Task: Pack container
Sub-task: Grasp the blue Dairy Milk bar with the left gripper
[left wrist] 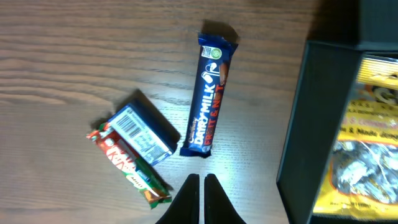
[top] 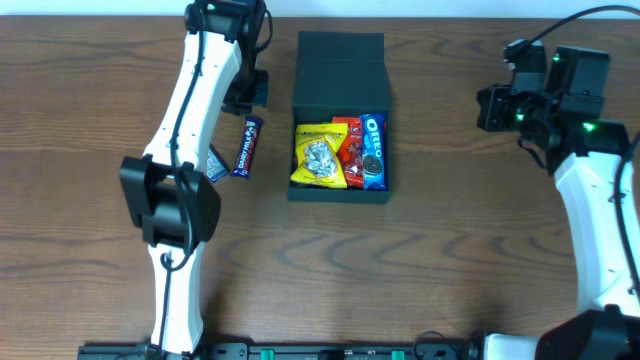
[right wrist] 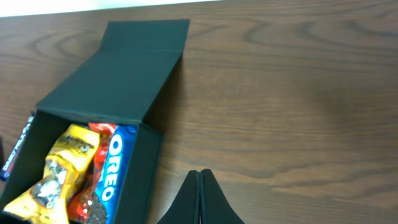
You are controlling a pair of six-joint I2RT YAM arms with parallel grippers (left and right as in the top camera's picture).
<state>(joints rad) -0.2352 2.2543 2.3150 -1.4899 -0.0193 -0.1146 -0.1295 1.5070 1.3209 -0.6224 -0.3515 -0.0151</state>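
Observation:
The dark grey-green container (top: 338, 194) sits mid-table with its flap lid (top: 340, 62) folded back. Inside lie a yellow packet (top: 318, 156), a red packet (top: 350, 150) and a blue Oreo pack (top: 373, 150). Left of the box lies a blue Dairy Milk bar (left wrist: 208, 102), and beside it a small blue-and-white packet (left wrist: 142, 134) lies next to a green-and-red bar (left wrist: 127, 165). My left gripper (left wrist: 203, 178) hovers shut and empty just short of the Dairy Milk bar's near end. Well off to the right of the box, my right gripper (right wrist: 200, 173) is shut on nothing.
The container's dark side wall (left wrist: 305, 124) stands close to the right of the left gripper. Bare wooden table (right wrist: 292, 93) lies between the box and the right gripper. The left arm (top: 190, 110) covers part of the small packets from above.

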